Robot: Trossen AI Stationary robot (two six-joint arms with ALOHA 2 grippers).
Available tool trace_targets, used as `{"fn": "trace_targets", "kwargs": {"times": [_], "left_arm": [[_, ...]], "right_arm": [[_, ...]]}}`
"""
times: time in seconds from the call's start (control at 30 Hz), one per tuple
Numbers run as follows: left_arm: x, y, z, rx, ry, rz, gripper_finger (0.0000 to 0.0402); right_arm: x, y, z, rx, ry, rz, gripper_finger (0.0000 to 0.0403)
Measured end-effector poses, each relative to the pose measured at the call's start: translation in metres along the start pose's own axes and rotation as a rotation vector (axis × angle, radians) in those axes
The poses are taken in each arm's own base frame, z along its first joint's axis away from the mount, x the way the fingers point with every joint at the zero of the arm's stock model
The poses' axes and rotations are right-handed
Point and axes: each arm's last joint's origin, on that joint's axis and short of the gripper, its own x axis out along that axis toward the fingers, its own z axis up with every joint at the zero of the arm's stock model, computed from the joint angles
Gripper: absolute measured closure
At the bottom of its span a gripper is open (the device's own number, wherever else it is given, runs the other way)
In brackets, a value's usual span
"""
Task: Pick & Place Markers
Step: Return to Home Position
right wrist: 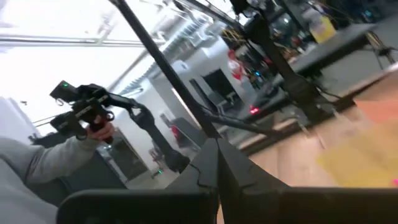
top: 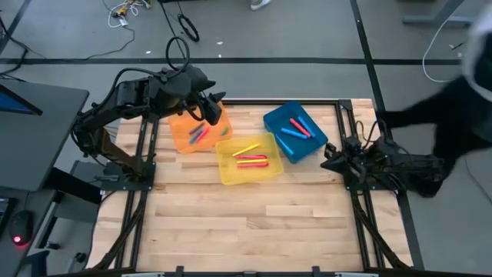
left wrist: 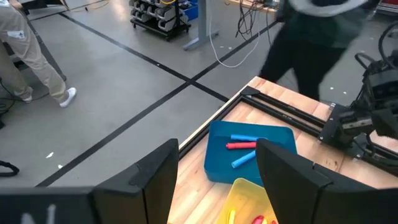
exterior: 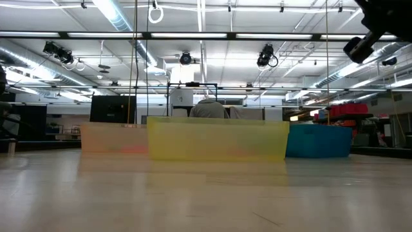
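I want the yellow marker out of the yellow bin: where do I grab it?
Mid-barrel, from straight above, jaws closing across its slanted length. The yellow marker lies flat and looks clear of the red markers beside it, and the yellow bin has walls that block any side approach.

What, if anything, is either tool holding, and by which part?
Nothing. The left tool is open and empty above the orange bin; the right tool is shut on nothing at the right edge of the table.
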Motion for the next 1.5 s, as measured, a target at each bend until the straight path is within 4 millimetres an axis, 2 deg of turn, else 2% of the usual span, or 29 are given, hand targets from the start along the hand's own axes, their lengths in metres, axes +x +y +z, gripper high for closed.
{"fn": "trace_targets", "kwargs": {"times": [0.2, 0.63, 0.7, 0.87, 1.0, 1.17, 1.27, 1.4, 1.5], "left_arm": [[0.0, 0.0, 0.0, -0.001, 0.0, 0.0, 0.0181], [0.0, -0.001, 0.0, -0.022, 0.006, -0.019, 0.0181], [0.0, -0.001, 0.0, -0.021, 0.006, -0.02, 0.0181], [0.0, -0.001, 0.0, -0.021, 0.006, -0.02, 0.0181], [0.0, -0.001, 0.0, -0.019, 0.013, -0.043, 0.0181], [0.0, -0.002, -0.001, -0.054, 0.018, -0.054, 0.0181], [-0.001, -0.004, -0.001, -0.019, 0.018, -0.087, 0.0186], [0.002, -0.016, -0.006, 0.029, -0.02, -0.116, 0.0213], [0.014, -0.032, -0.019, 0.067, -0.07, -0.156, 0.0244]], "right_arm": [[0.002, -0.014, -0.017, -0.002, -0.055, 0.074, 0.0403], [0.001, -0.031, -0.037, 0.072, 0.139, -0.103, 0.0393], [0.001, -0.031, -0.037, 0.013, 0.148, -0.092, 0.0387], [0.002, -0.032, -0.038, -0.278, 0.179, -0.073, 0.0381], [0.003, -0.032, -0.039, -0.401, 0.194, -0.061, 0.0383], [0.003, -0.033, -0.039, -0.401, 0.199, -0.063, 0.0387], [0.003, -0.033, -0.039, -0.404, 0.199, -0.062, 0.0387], [0.003, -0.033, -0.039, -0.403, 0.199, -0.063, 0.0387], [0.003, -0.033, -0.039, -0.402, 0.199, -0.063, 0.0387]]}}
